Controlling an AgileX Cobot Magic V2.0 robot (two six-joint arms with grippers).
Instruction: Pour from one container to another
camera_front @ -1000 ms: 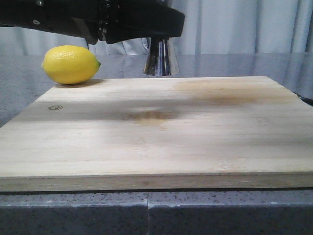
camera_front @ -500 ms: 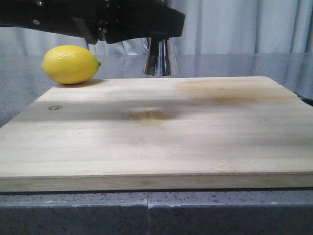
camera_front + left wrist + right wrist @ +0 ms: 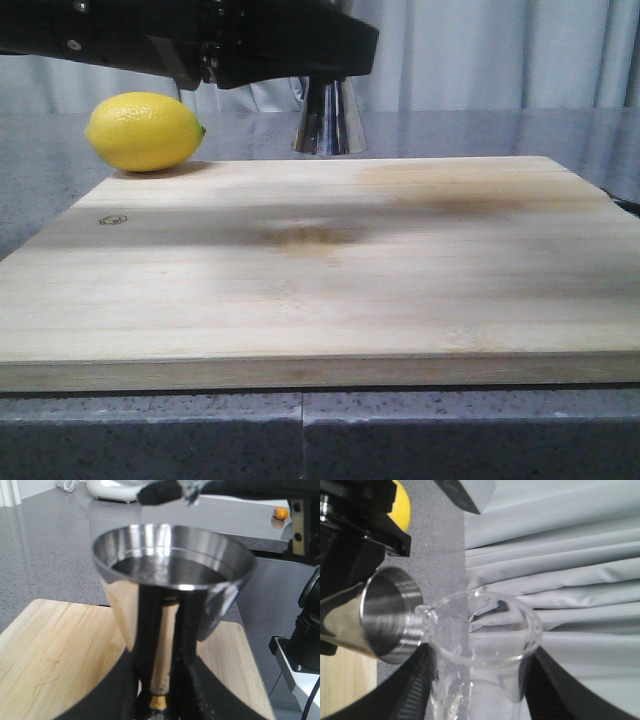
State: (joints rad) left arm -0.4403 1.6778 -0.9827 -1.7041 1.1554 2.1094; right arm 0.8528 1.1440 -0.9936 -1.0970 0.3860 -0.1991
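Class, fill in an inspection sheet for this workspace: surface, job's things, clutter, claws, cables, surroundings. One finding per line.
Surface: pale wooden cutting board on grey speckled counter, faint brown stains.
Job's things: shiny steel hourglass jigger holds liquid; clear glass beaker tilted, lip at jigger's rim.
Clutter: yellow lemon on the board's back left corner.
Claws: left claw shut on jigger; right claw shut on beaker.
Cables: thin dark cable at one edge.
Surroundings: grey curtain.

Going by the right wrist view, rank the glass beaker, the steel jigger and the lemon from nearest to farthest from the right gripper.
1. Glass beaker: held between the right gripper's fingers.
2. Steel jigger: at the beaker's pour lip.
3. Lemon: farthest, on the board's back left corner beyond the jigger.
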